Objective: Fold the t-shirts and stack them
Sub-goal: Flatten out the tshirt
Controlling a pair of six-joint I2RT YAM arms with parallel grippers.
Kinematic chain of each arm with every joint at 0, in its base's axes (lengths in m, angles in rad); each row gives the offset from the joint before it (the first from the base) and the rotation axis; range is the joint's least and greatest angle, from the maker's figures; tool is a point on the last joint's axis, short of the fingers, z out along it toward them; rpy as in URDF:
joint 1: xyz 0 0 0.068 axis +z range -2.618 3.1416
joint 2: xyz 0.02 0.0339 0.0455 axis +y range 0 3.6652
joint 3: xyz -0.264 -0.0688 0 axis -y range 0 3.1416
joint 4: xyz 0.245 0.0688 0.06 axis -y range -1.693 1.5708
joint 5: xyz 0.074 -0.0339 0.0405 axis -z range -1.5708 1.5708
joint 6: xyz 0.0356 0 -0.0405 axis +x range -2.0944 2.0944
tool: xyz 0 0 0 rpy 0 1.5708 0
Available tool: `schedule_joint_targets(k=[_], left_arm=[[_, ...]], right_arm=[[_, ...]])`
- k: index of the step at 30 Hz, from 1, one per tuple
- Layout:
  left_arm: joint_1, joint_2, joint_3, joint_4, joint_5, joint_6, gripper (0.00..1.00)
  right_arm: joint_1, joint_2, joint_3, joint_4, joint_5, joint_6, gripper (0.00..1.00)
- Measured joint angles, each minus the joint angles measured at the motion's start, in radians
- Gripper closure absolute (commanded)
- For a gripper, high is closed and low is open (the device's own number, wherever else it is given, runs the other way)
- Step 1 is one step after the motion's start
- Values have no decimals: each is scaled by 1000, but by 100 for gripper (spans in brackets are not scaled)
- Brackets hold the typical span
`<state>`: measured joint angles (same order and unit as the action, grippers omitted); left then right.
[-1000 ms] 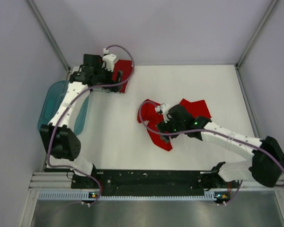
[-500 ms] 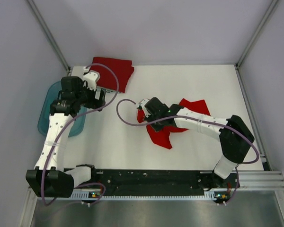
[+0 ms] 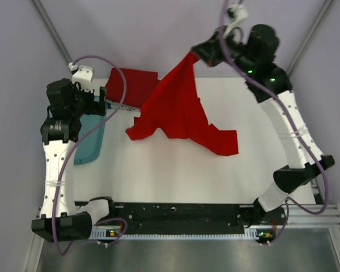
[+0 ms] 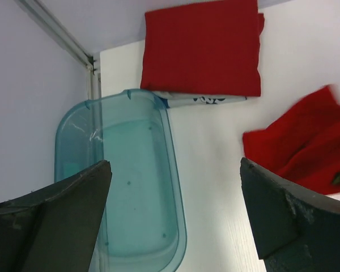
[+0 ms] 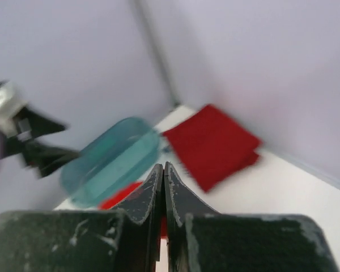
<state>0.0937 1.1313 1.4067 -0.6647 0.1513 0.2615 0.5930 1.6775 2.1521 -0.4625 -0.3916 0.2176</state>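
Note:
One red t-shirt (image 3: 181,110) hangs from my right gripper (image 3: 199,52), which is shut on its top edge high over the back of the table. Its lower part spreads down to the table top. In the right wrist view the fingers (image 5: 163,170) are pressed together with a sliver of red cloth between them. A second t-shirt (image 3: 133,86) lies folded at the back left corner; the left wrist view shows it as a neat rectangle (image 4: 201,48). My left gripper (image 3: 98,105) is open and holds nothing, above the teal tub's right rim (image 4: 178,226).
The translucent teal tub (image 3: 90,141) lies along the left table edge. A white printed strip (image 4: 201,99) pokes out under the folded t-shirt. Metal frame posts (image 3: 59,39) rise at the back corners, with pale walls on three sides.
My right gripper shut on the crumpled t-shirt mid-table and swung it up to the back, so it hangs spread out. My left arm drew back from the folded t-shirt toward the tub.

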Motion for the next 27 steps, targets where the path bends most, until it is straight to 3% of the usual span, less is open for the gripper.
schedule_joint_targets(k=[4,9,15,20,23,27], left_arm=[[1,-8,24,24,46,0,7],[-102,17,23,29,114,8,14],[-549,123,-40,37,129,110,13],[-866,330,-72,41,117,163,17],[-982,508,-51,42,90,149,21],[-1049,768,74,39,18,6,22]], right_arm=[[-390,-203,-323,180,-34,222,100],[-707,-371,-747,298,-58,389,100],[-846,-378,-1089,325,-39,432,100],[-880,-364,-1185,316,-13,424,100],[-879,-364,-1186,331,-14,412,100],[-879,-364,-1192,342,-6,387,100]])
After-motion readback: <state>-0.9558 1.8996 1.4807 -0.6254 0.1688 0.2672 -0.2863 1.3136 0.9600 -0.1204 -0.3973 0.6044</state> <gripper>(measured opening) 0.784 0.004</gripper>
